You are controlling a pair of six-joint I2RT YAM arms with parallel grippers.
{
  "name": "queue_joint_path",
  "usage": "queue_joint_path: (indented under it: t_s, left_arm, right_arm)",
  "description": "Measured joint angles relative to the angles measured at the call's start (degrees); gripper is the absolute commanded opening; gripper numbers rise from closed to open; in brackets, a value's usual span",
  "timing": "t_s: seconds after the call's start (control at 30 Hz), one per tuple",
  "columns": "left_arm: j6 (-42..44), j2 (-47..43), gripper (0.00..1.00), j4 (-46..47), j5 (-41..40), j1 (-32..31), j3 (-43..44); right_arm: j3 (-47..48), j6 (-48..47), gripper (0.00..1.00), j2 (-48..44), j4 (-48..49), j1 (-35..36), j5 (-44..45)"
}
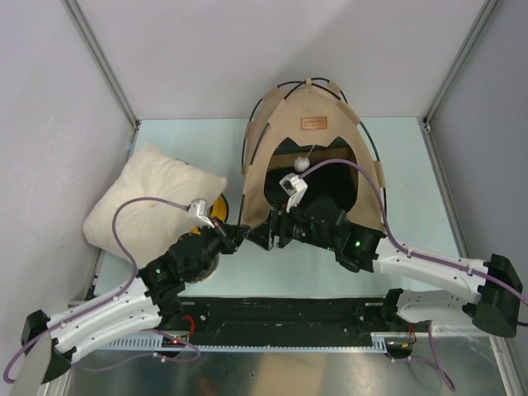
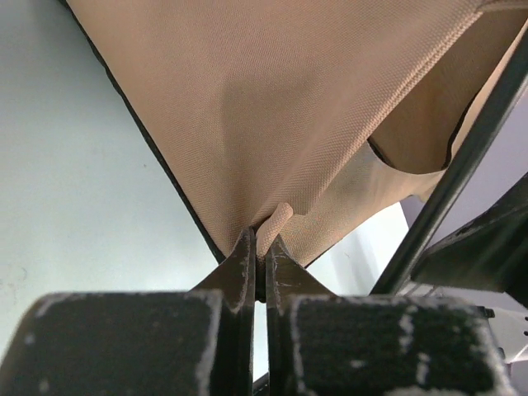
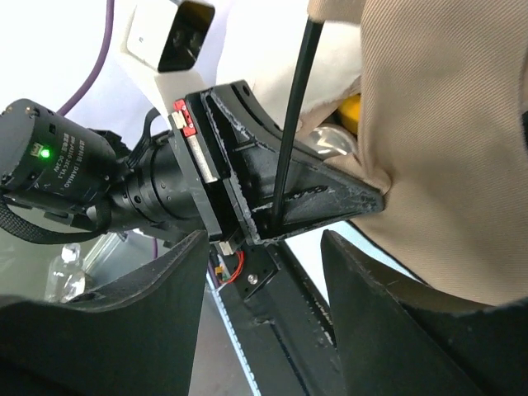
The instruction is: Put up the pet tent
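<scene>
Tan beige fabric pet tent (image 1: pixel 309 157), pole-seating step: left gripper (image 2: pixel 259 247) pinches its front corner; right gripper (image 3: pixel 264 247), part-open and empty, should probably grasp the thin black pole (image 3: pixel 293 124) there.

I've got the top cam looking down from above-behind; both wrist cams sit close, sharing the pet tent (image 2: pixel 280 124) corner.

Pet tent (image 1: pixel 285 136): tan fabric dome, thin black poles (image 3: pixel 290 124), brown label (image 1: pixel 314 124), white pom-pom (image 1: pixel 302 163). Stands erected at the table's 1 o'clock. Opening faces 6 o'clock.
</scene>
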Motion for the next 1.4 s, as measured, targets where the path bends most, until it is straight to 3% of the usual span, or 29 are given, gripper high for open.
queue_joint_path:
  t_s: [0.57, 0.83, 1.3, 1.37, 1.4]
  left_arm:
    - [4.2, -1.9, 0.0, -3.9, -2.5, -0.1, 0.0]
    - [5.1, -2.7, 0.0, -4.7, -2.6, -0.1, 0.0]
    - [5.7, -4.5, 0.0, -6.4, -2.6, -0.1, 0.0]
    - [5.7, -4.6, 0.0, -6.6, -2.6, -0.1, 0.0]
    - [5.7, -4.7, 0.0, -6.6, -2.6, -0.1, 0.0]
  right_arm:
    - [4.9, 0.7, 0.57, 11.0, 5.3, 1.0, -3.3]
    - [6.8, 0.3, 0.27, 13.8, 5.6, 0.6, -1.3]
    - [9.4, -0.4, 0.29, 17.8, 5.6, 0.5, 1.6]
    - [9.6, -0.5, 0.2, 18.0, 5.6, 0.5, 1.6]
    - [9.7, -0.6, 0.1, 18.0, 5.6, 0.5, 1.6]
